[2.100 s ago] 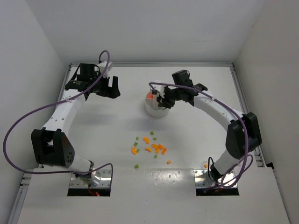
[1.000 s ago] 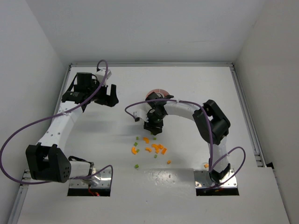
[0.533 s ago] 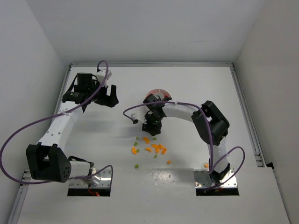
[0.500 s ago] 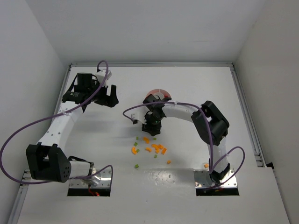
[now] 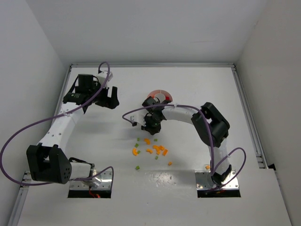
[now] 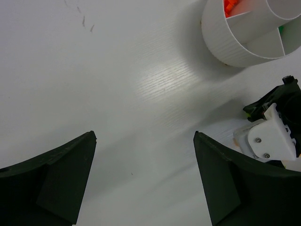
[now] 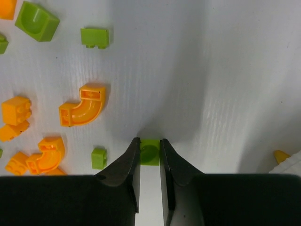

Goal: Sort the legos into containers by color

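White surface (image 7: 221,66): my right end effector (image 7: 149,144) pinches a small green plastic brick (image 7: 150,153); left end effector (image 6: 145,136) spread wide.

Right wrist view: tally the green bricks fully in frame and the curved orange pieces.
Green bricks: 4, counting the green brick in the right gripper
Curved orange pieces: 2
Total: 6

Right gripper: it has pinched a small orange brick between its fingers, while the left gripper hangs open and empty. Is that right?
Nearly. The right gripper has pinched a green brick, not an orange one, as the right wrist view shows. The orange bricks lie loose to one side. The left gripper does hang open and empty.
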You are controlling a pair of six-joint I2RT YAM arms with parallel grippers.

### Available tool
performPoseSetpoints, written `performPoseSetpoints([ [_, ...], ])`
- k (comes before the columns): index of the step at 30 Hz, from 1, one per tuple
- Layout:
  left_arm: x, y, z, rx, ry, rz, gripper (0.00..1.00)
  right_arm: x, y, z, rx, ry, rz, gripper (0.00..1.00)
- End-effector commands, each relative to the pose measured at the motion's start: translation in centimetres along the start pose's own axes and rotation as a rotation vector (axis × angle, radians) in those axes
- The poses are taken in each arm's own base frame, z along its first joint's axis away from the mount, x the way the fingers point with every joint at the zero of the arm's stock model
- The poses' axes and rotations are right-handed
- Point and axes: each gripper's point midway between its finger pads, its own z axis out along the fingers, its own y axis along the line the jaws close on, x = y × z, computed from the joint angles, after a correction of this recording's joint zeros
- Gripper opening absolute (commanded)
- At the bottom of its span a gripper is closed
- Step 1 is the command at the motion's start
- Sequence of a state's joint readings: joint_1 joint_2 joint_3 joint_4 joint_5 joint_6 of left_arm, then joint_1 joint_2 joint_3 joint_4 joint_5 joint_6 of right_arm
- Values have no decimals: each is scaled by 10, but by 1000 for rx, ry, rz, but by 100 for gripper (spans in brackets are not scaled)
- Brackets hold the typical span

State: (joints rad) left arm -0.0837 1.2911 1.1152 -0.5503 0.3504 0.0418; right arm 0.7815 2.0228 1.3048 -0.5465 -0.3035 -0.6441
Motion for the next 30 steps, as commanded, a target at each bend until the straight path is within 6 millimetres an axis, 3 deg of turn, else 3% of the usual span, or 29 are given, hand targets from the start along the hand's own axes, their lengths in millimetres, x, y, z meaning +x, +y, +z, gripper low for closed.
performPoseSetpoints([
  [1,-3,4,2,-14,-19,11,91,-7,2,-14,17,-7,-7,15],
  [9,-21,-1,7,16,-64,-36,91,-72,-1,-101,70,-232,-21,9],
  [12,-27,-1,6,14,-81,-38,91,-82,-5,-118,90,-270,15,8],
  [15,-29,-2,7,24,-82,-38,91,-92,-24,-135,170,-285,31,8],
  [19,-33,-1,9,24,-90,-53,91,-87,-49,-129,188,-248,80,8],
  [23,-39,0,12,23,-93,-52,91,-89,-77,-139,246,-256,98,8],
  [30,-43,0,10,23,-103,-48,91,-74,-104,-134,270,-218,117,8],
])
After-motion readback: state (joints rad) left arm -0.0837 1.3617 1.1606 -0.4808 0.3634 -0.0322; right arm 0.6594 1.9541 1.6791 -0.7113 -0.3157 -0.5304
